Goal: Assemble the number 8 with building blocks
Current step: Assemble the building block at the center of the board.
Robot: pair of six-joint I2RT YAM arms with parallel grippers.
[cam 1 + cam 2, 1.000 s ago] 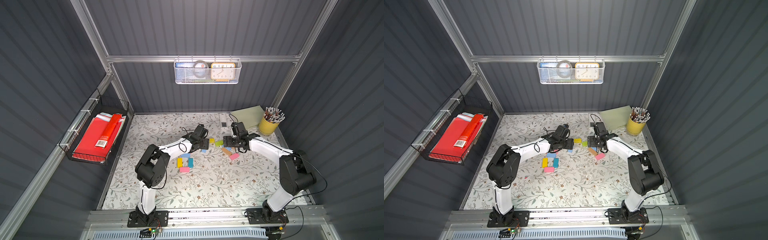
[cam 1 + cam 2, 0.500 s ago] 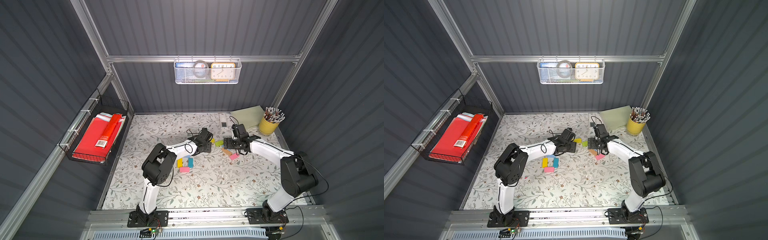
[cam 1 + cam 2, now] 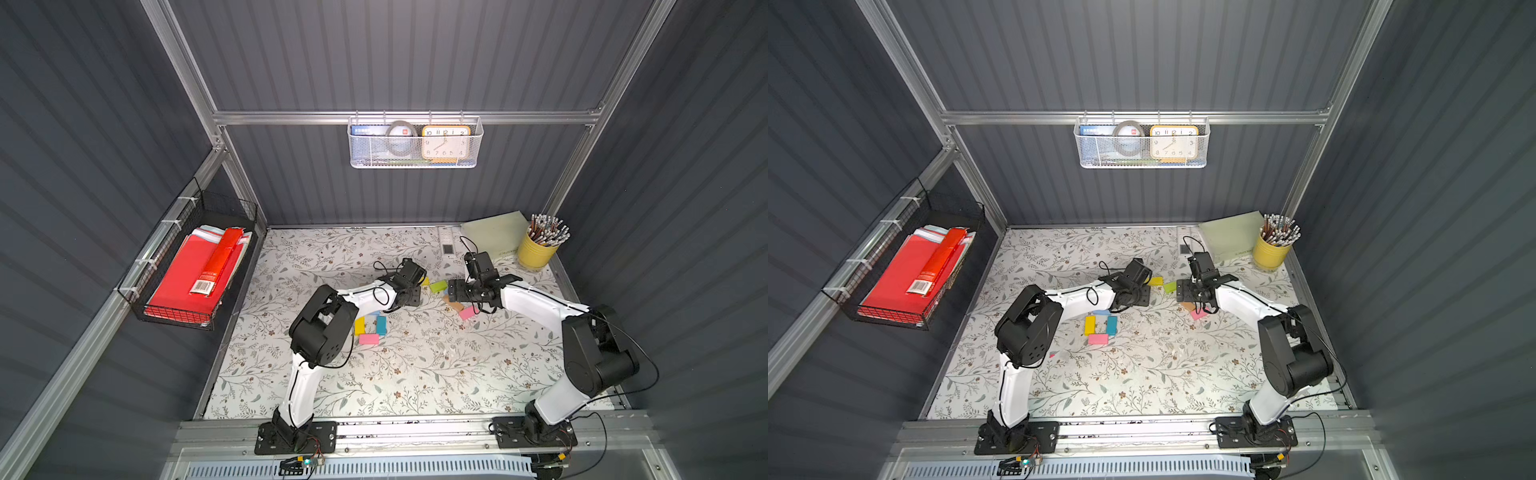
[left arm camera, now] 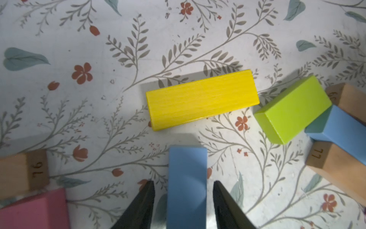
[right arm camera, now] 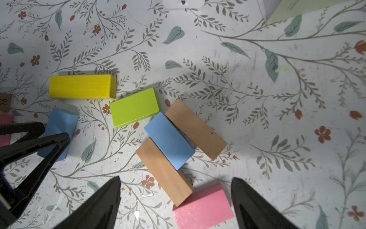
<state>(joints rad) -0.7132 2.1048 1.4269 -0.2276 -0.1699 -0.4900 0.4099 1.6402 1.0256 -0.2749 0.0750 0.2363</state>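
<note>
The worktop (image 3: 415, 374) lies open along its near half; the started number 8 (image 3: 381, 324) sits beside the left arm; left fingers (image 4: 142, 202) narrowly straddle a light blue block (image 4: 187, 188), not touching, hidden in both top views; right fingers (image 5: 103, 204) gape over a pink block (image 5: 203, 208).

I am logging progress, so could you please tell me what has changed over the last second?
The left gripper reached slightly farther and narrowed its jaws around a light blue block, gaps still showing. The right gripper stayed open in place; the other blocks did not move.

Loose blocks (image 3: 438, 286) lie behind the partial figure (image 3: 381, 324) — rightward (robot's right).
</note>
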